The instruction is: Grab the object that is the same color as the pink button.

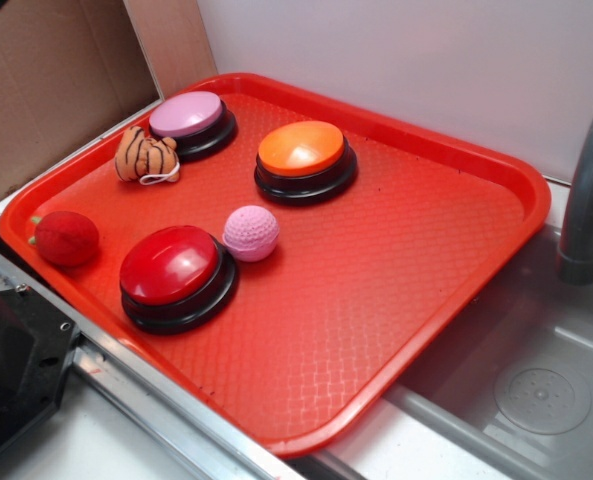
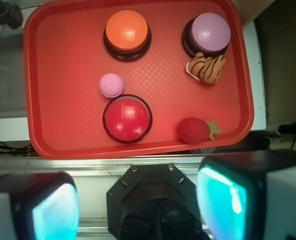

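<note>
A small pale pink knitted ball (image 1: pixel 250 232) (image 2: pixel 111 84) lies on the red tray (image 1: pixel 406 290) (image 2: pixel 63 75), between the red-topped and orange-topped buttons. The pink button (image 1: pixel 187 116) (image 2: pixel 210 32), mauve dome on a black base, stands at the tray's far left corner in the exterior view. My gripper (image 2: pixel 140 205) hangs high over the robot base, outside the tray's near edge, well away from the ball. Its two teal-padded fingers (image 2: pixel 55 212) stand wide apart with nothing between them. The gripper itself is out of the exterior view.
On the tray also stand a red-topped button (image 1: pixel 171 268) (image 2: pixel 127 119) and an orange-topped button (image 1: pixel 302 150) (image 2: pixel 127 30). A striped orange plush (image 1: pixel 146 155) (image 2: pixel 206 68) lies by the pink button, a red strawberry-like toy (image 1: pixel 66 238) (image 2: pixel 194 130) near the tray rim. A sink (image 1: pixel 536 380) with a grey faucet (image 1: pixel 586 200) lies to the right.
</note>
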`<state>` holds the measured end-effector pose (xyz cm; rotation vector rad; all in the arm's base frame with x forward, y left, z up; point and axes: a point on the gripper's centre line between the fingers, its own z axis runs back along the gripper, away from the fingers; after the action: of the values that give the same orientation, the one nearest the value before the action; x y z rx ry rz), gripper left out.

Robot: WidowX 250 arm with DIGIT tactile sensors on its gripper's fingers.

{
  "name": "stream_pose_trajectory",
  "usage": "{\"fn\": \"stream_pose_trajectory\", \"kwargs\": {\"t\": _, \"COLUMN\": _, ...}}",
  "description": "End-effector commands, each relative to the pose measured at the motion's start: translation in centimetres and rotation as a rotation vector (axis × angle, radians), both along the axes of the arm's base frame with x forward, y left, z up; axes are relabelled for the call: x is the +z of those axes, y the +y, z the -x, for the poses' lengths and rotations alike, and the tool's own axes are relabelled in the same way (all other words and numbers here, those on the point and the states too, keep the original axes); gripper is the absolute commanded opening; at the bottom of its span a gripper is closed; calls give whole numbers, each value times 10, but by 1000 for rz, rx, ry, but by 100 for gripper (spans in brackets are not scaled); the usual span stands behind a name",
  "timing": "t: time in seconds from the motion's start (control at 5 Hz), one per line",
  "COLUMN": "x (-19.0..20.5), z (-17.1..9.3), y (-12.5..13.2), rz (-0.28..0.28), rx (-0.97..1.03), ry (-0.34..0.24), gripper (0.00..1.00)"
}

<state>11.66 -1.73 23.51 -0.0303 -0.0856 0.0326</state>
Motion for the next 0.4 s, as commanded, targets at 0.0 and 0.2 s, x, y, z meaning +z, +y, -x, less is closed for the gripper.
{"fn": "stream_pose_trajectory", "kwargs": {"t": 0.0, "x": 0, "z": 0, "y": 0, "rz": 0, "rx": 0, "ry": 0, "gripper": 100}}
{"fn": "stream_pose_trajectory", "kwargs": {"t": 0.2, "x": -15, "z": -19, "y": -3, "rz": -3, "rx": -30, "ry": -21, "gripper": 100}}
